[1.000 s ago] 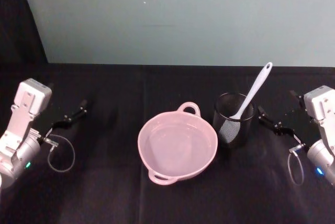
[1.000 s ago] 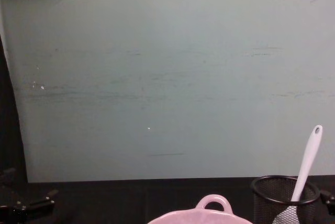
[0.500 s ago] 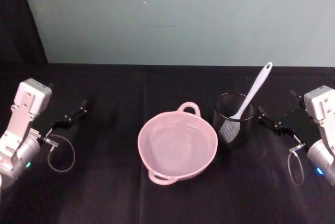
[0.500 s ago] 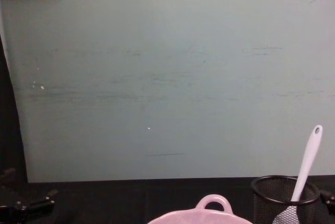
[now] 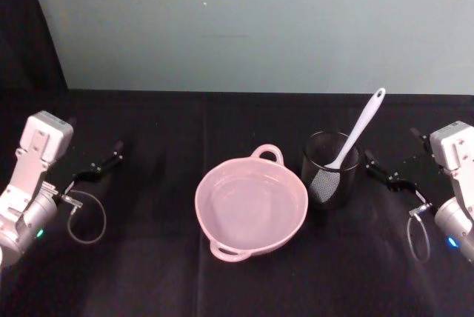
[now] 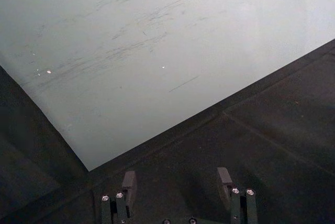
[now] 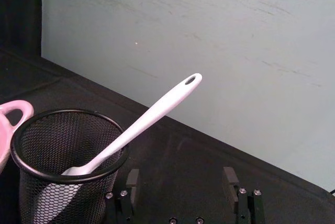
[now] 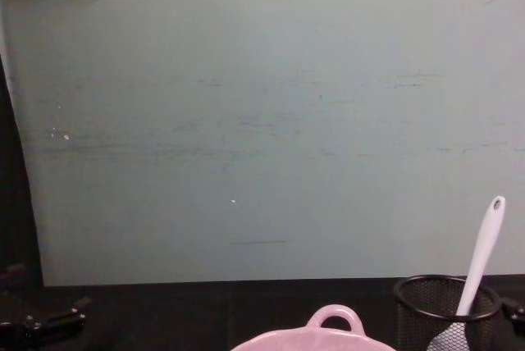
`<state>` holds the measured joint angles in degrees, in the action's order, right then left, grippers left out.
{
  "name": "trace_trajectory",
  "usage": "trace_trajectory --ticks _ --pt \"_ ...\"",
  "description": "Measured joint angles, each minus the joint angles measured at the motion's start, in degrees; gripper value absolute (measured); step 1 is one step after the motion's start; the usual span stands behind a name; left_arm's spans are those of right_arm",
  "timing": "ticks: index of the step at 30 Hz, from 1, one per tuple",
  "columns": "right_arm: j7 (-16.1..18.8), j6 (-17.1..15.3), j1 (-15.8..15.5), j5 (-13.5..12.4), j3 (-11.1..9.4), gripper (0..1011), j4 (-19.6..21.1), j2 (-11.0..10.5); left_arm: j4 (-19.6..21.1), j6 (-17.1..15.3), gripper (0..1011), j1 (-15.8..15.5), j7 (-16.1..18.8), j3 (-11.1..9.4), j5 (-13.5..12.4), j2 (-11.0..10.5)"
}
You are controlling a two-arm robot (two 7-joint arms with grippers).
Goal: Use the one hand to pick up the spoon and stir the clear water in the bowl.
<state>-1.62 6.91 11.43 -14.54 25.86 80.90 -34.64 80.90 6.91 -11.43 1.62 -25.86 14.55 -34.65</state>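
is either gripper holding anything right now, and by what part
Nothing is held. The left gripper and the right gripper are both open and empty. The spoon stands in the mesh cup, handle up.

Spoon (image 7: pixel 149 116): stood head down in the black mesh cup (image 7: pixel 36 192), handle leaned out over the rim.
Bowl (image 7: pixel 11 115): pink loop handle seen just beside the cup.
Right gripper (image 7: pixel 180 179): fingers held apart.

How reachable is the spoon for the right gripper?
Likely yes: the spoon sticks out of the mesh cup beside the open right gripper, nothing between them; the left gripper sits far off.
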Motion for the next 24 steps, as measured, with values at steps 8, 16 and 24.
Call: trace_trajectory --ticks 8,16,24 --pt "0.0 0.0 0.0 0.0 0.0 1003 0.0 0.0 0.0 0.0 1005 0.0 0.0 0.0 0.0 0.0" --pt "0.1 -1.3 -2.1 0.7 -1.1 1003 2.4 -0.9 0.0 0.0 1005 0.0 0.0 0.0 0.0 0.0" --pt "1.0 -1.9 -7.0 -3.6 -5.5 1003 8.0 -2.4 0.0 0.0 1005 0.0 0.0 0.0 0.0 0.0"
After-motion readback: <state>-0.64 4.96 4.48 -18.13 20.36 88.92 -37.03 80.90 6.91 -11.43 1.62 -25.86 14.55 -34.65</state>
